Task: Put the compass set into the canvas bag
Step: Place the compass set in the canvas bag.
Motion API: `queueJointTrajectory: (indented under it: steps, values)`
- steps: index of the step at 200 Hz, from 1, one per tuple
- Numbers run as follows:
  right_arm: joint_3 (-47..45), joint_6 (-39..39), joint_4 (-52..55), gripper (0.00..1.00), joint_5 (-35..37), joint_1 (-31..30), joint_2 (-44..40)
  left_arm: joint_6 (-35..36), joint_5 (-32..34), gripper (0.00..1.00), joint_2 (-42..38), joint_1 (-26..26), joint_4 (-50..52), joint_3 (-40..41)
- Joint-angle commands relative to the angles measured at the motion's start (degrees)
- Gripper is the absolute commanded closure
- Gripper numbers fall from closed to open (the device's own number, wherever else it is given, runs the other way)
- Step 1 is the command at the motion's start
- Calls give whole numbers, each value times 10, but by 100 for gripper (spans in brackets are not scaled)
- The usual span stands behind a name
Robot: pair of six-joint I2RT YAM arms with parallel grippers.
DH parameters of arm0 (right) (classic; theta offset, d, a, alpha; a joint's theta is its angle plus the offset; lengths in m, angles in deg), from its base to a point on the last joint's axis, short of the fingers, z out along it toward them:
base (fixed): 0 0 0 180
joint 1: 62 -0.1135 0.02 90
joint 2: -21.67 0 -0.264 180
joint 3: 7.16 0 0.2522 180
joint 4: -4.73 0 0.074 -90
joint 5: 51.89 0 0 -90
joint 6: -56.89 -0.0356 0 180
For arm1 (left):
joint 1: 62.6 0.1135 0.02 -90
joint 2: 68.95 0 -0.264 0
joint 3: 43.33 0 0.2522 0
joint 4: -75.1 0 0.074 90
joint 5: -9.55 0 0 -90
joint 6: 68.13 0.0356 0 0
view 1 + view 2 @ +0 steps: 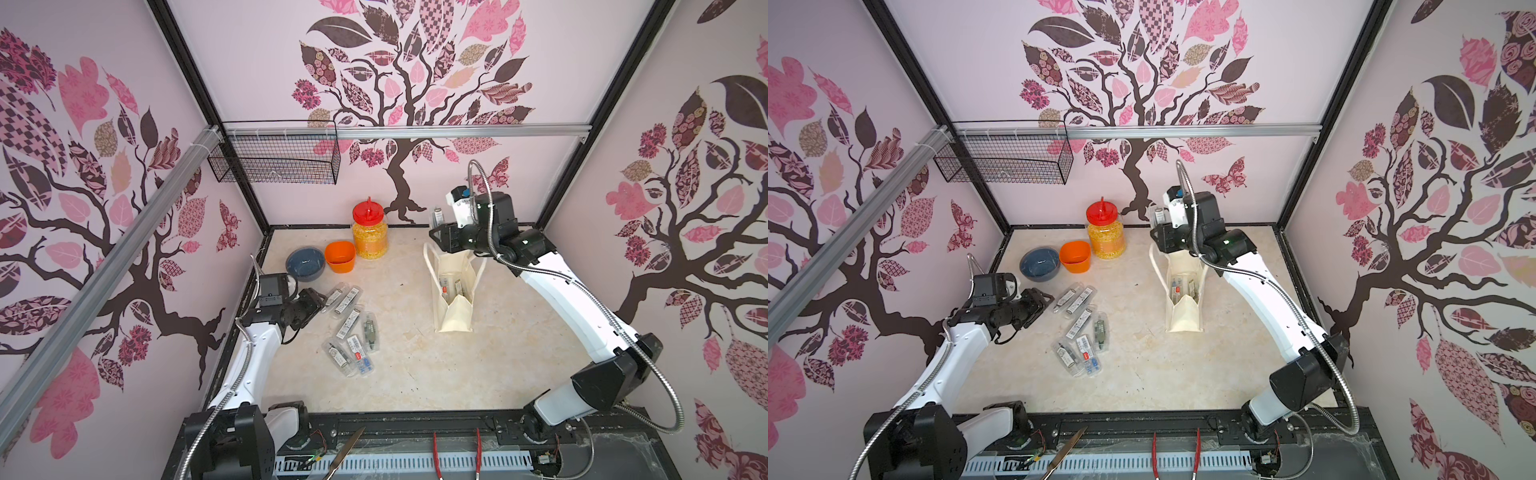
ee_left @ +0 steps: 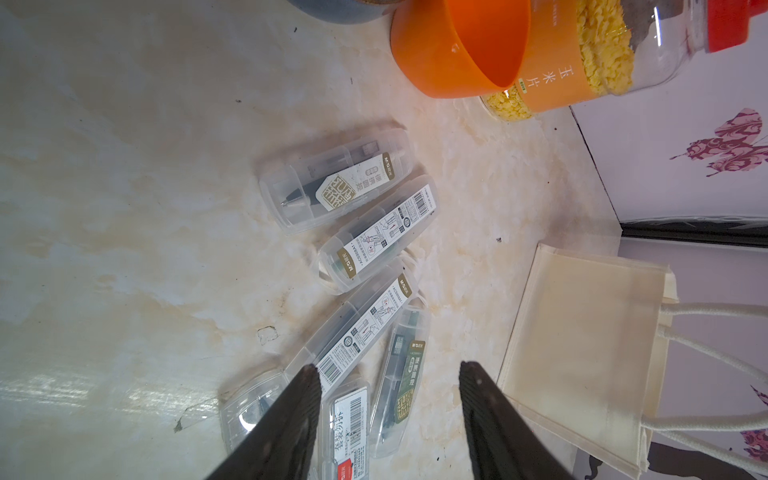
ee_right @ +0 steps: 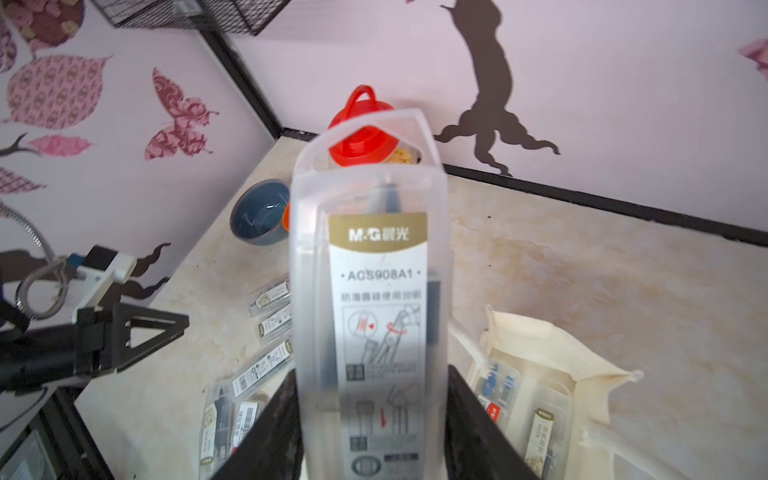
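Observation:
My right gripper (image 3: 372, 372) is shut on a compass set (image 3: 374, 270), a clear plastic case with a white label, held upright. In both top views this case (image 1: 438, 216) hangs above the far end of the canvas bag (image 1: 455, 316), a cream tote standing open with a few cases (image 1: 446, 286) inside. Several more compass sets (image 1: 353, 328) lie in a loose pile on the table. My left gripper (image 2: 388, 365) stands open just over the pile's left edge, nothing between its fingers. The bag (image 2: 582, 332) also shows in the left wrist view.
A blue bowl (image 1: 305, 264), an orange cup (image 1: 340, 257) and a red-lidded jar of yellow flakes (image 1: 370, 232) stand at the back left. A wire basket (image 1: 274, 156) hangs on the back rail. Red-handled pliers (image 1: 436, 453) lie on the front rail.

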Motion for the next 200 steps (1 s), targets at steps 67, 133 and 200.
queueJointTrajectory:
  steps: [67, 133, 200]
  values:
    - [-59, -134, 45, 60, 72, 10, 31, -6, -7, 42, -2, 1, -17, 21]
    - [-87, -139, 68, 58, 101, 10, 82, -6, -6, 42, -4, 1, -17, 22]
    - [-116, -128, 70, 56, 128, 11, 112, -5, -7, 42, 3, 1, -13, 11]
